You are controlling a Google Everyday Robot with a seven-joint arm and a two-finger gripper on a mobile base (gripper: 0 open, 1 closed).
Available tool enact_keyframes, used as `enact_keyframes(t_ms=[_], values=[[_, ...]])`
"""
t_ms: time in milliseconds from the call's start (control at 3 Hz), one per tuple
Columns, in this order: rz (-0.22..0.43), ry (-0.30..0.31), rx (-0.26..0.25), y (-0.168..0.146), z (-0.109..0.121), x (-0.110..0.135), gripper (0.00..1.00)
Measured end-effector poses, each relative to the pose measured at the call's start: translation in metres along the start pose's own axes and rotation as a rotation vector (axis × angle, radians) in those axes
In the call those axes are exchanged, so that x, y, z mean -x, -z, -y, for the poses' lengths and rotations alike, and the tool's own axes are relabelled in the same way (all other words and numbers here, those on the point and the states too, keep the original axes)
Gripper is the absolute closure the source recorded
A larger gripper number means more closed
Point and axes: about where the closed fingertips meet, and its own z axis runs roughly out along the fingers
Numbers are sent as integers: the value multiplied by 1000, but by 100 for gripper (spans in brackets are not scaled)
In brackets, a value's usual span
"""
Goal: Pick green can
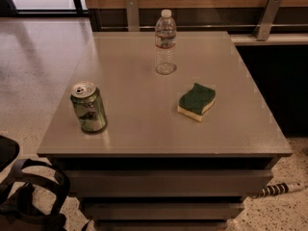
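Here the green can (89, 108) tops a grey table (144, 134); hand (34, 189) with grip open

Gripper (33, 196) open; bag at btm-left corner, dark curved loops, low, partly cut off by edge, dark rounded object (6, 150) just above it, also cropped at left

The can (88, 107) stands upright on the table (144, 138), near its front-left corner. The bottle (165, 42) stands upright at the table's rear centre. The sponge (197, 101) lies right of the table's centre. A bag (33, 194) sits below the table's front-left corner.
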Motion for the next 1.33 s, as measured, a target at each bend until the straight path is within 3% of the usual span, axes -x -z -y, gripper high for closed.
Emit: enact_keyframes(t_ms=[333, 667, 1000, 1333], values=[[0, 0, 0, 0, 0, 0, 0], [54, -11, 6, -17, -8, 4, 0], [222, -59, 70, -86, -38, 19, 0], [316, -92, 131, -132, -60, 29, 0]])
